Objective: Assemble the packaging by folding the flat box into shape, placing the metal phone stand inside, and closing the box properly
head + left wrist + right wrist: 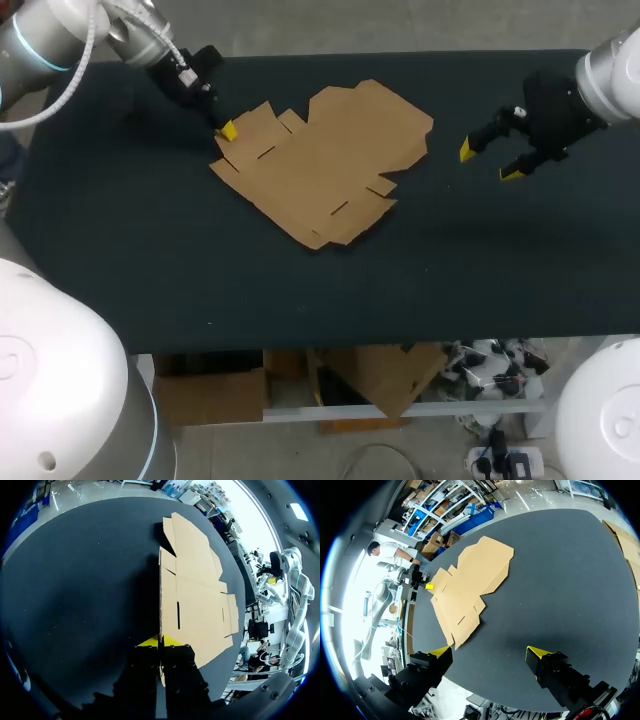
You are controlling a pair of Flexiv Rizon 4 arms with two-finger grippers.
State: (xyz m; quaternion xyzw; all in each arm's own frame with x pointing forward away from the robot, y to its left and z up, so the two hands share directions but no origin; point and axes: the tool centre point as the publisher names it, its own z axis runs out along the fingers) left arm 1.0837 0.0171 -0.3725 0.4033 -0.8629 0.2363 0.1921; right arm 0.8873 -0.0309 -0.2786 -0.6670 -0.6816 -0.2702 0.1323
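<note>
Item: flat box (325,160), brown card, lying unfolded on the dark tabletop (150,260), with all panels down as far as I can see. Left tool (228,131): narrow, its yellow tips nipped together on the edge of the outer flap (245,135). In the left wrist view the card's edge runs straight out ahead from between the tips of the left tool (159,641), and the rest of the flat box (197,595) spreads ahead and to one side. Right tool (490,162): wide, holding nothing, hanging over bare tabletop. From the right tool (488,652) the flat box (470,577) lies ahead and well apart. Metal phone stand: not in view in any picture. Step in hand, by my judgement: shifting the whole flat box on the tabletop, with the task barely begun. Handling notes: keep the nip shallow and square to the edge, and move the flat box across the tabletop rather than swinging the flap about its crease. Bring the right tool onto the middle panel to pin it before lifting any flap. Risk: thin card may buckle or slip from the tips.
</note>
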